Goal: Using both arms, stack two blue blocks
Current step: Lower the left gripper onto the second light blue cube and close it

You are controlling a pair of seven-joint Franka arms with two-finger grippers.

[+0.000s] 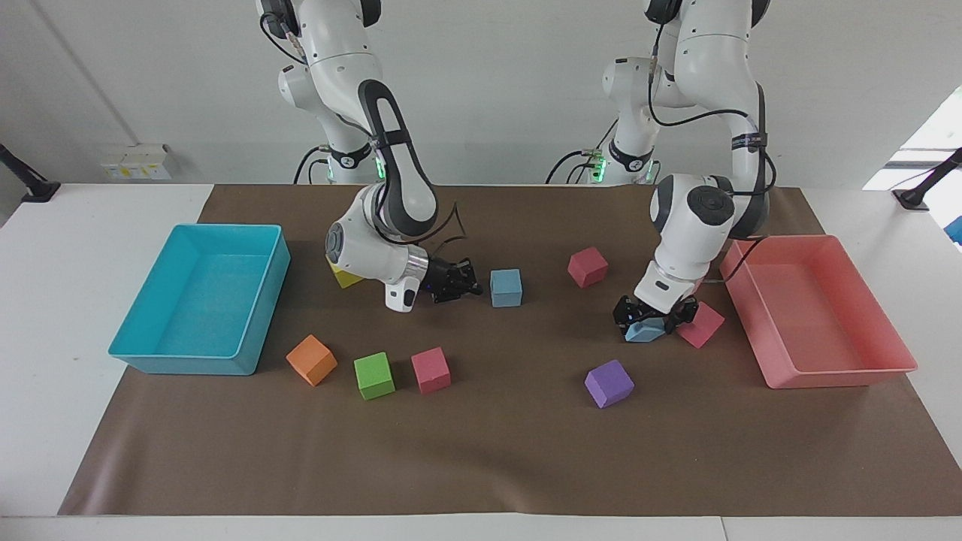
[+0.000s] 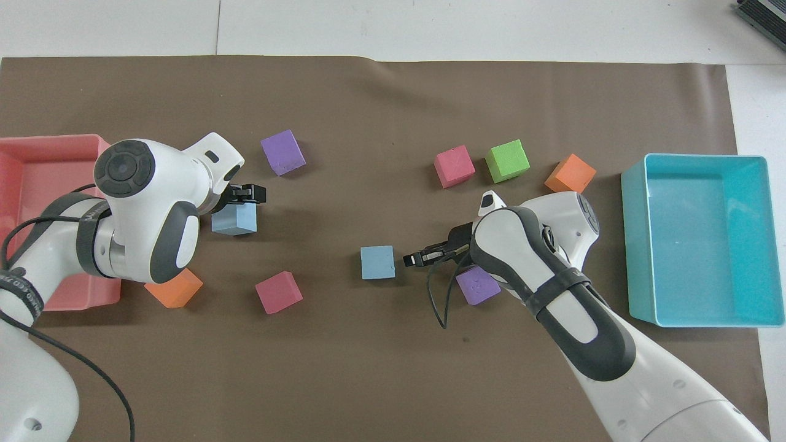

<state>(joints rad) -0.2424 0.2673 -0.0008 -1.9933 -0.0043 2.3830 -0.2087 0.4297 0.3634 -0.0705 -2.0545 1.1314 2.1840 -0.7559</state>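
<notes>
The left gripper (image 1: 652, 318), fingers spread wide either side of a tilted blue block (image 1: 644, 330), straddles it low over the brown mat (image 1: 481, 451) toward the left arm's end of the table; whether the cube is pinched or merely bracketed cannot be told, though it sits askew, touching a pink cube (image 1: 702, 324) and near the pink tray (image 1: 887, 368). Across the mat, the right gripper (image 1: 472, 284), fingertips pressed together and holding nothing, points sideways just beside the second blue block (image 1: 506, 287), which rests flat and square near the table's middle. The work appears to be in its first stage: one cube about to be secured by the left arm while the right arm closes in on the base cube, seemingly to steady or nudge it. The next move would call for a firm, level grip on the tilted block, a lift clear of the pink cube, and a carry over the purple cube's (image 1: 609, 383) neighbourhood to set it squarely on its twin.
</notes>
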